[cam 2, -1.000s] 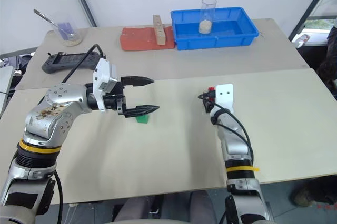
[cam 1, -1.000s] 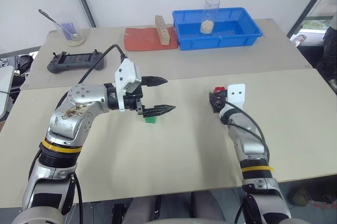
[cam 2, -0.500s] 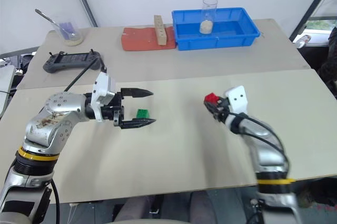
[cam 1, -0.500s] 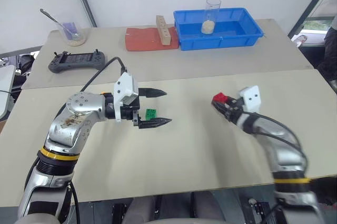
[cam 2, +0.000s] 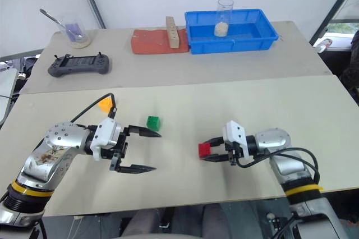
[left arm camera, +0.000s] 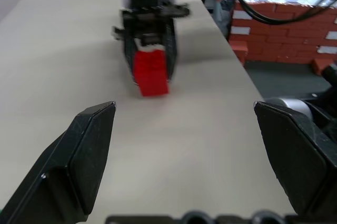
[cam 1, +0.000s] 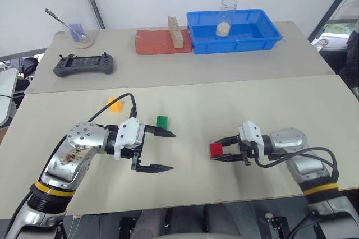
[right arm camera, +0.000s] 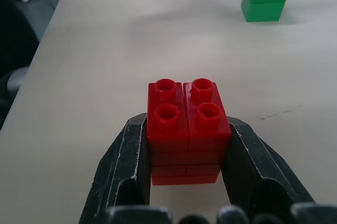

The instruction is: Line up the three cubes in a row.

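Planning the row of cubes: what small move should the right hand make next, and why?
Probably set down the red cube, clamped in the right hand, a touch right and back, in line with the green cube and orange-yellow cube; those two already sit roughly in line.

My right tool (cam 1: 220, 154) clamps the red cube (cam 1: 216, 150), a studded brick with four round studs facing up, its sides pinched between my two black fingers (right arm camera: 124, 171) low over the near part of the table (cam 1: 252, 104). The green cube (cam 1: 162, 121) sits upright on the table, studs up, well to the left of the red one and a little farther from me. The orange-yellow cube (cam 1: 114, 104) lies farther left again and farther back, apart from the green one, so the three form a loose slanting line, unevenly spaced.
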Motion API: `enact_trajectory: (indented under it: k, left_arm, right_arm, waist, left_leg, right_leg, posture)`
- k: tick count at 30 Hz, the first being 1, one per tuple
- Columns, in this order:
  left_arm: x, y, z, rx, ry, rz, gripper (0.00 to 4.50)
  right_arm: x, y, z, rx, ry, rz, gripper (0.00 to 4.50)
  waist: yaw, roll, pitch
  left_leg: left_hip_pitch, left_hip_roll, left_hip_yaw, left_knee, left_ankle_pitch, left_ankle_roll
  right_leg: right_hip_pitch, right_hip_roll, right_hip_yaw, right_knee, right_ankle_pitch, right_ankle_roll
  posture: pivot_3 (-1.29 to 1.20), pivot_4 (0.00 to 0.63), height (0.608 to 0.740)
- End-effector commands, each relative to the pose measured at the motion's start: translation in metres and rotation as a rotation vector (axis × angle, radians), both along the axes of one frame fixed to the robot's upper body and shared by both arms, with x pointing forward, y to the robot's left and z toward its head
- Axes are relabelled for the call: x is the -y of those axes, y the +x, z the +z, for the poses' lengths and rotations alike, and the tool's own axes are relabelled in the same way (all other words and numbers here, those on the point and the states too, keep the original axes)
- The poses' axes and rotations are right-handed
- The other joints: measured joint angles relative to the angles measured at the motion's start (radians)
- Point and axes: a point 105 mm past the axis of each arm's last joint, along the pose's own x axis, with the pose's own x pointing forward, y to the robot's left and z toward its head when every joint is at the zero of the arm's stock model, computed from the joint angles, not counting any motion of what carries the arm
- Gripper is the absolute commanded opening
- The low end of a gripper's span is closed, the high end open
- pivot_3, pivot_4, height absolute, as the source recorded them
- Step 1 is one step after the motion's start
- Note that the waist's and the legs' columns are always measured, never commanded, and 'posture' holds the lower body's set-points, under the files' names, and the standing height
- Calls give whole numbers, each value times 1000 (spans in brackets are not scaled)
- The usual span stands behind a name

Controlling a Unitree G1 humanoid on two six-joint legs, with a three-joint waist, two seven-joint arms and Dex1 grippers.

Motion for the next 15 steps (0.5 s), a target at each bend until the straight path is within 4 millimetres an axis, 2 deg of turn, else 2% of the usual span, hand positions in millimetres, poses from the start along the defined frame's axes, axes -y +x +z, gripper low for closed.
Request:
enact_trajectory:
  k: [1, 8, 9, 14, 15]
  left_arm:
    - [3, -5, 10, 56, -4, -22, 4500]
    - [3, -7, 6, 54, -4, -12, 4500]
    - [3, -7, 6, 52, -4, -11, 4500]
    - [5, -6, 5, 44, -9, -2, 4500]
    - [5, -6, 4, 41, -9, 1, 4500]
  right_arm:
    - [10, 6, -1, 43, -48, 61, 1449]
    - [26, 18, -5, 70, -130, 105, 1449]
    - [27, 19, -4, 68, -134, 102, 2486]
    - [33, 22, -3, 52, -153, 83, 4246]
    - [35, 22, -3, 53, -155, 80, 4481]
  waist:
    - [1, 0, 0]
    - [1, 0, 0]
    - [2, 0, 0]
    - [2, 0, 0]
    - [1, 0, 0]
  left_leg:
    - [0, 0, 0, 0, 0, 0]
    - [1, 0, 0, 1, 0, 0]
    - [1, 0, 0, 1, 0, 0]
    - [1, 0, 0, 1, 0, 0]
    - [1, 0, 0, 1, 0, 0]
  right_leg:
    - [0, 0, 0, 0, 0, 0]
    - [1, 0, 0, 0, 0, 0]
    - [1, 0, 0, 0, 0, 0]
    - [1, 0, 0, 1, 0, 0]
    - [1, 0, 0, 1, 0, 0]
  posture:
    - [0, 150, 740]
    - [0, 150, 740]
    - [0, 150, 740]
    - [0, 150, 740]
    - [0, 150, 740]
